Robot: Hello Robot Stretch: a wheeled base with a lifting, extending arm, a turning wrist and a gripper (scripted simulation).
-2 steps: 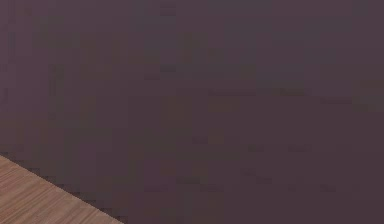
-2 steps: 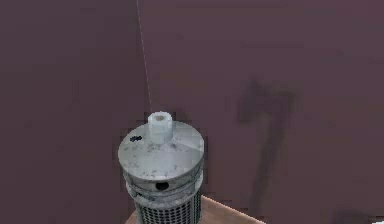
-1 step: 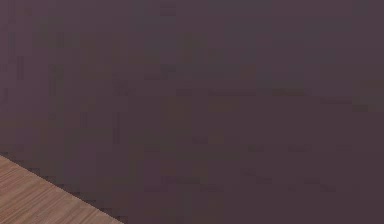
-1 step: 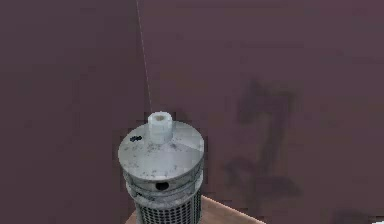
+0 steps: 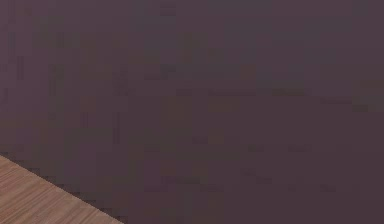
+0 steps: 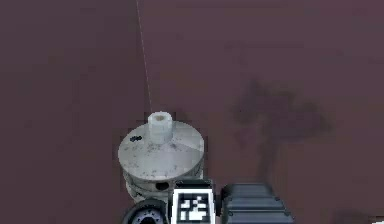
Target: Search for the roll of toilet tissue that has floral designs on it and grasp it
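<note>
Site findings, largest item first.

1. Wall [image 5: 220, 90]: dark purple-brown, plain. It takes up nearly all of the fwd view. The same dark surface runs across the arm side view, where 1 thin pale vertical seam [image 6: 145, 60] sits left of centre.
2. Floor [image 5: 40, 200]: wood-grain planks, a wedge in the fwd view's bottom-left corner, meeting the wall along a slanted line.
3. Grey round object [image 6: 160, 155]: domed, disc-like, low centre of the arm side view, with 1 short white cylinder [image 6: 160, 127] upright on top. What it stands on: cannot tell.
4. Arm [image 6: 255, 203]: dark ribbed block at the bottom edge, right of centre.
5. White square [image 6: 193, 207] w/ black marks: just left of the arm block, in front of the grey object's base.
6. Claw [image 6: 146, 216]: dark rounded body at the bottom edge, left of the marker and cut by the frame. Its far end can't be made out, so I cannot tell whether it holds anything.
7. Toilet tissue roll: location cannot be told from either view.
</note>
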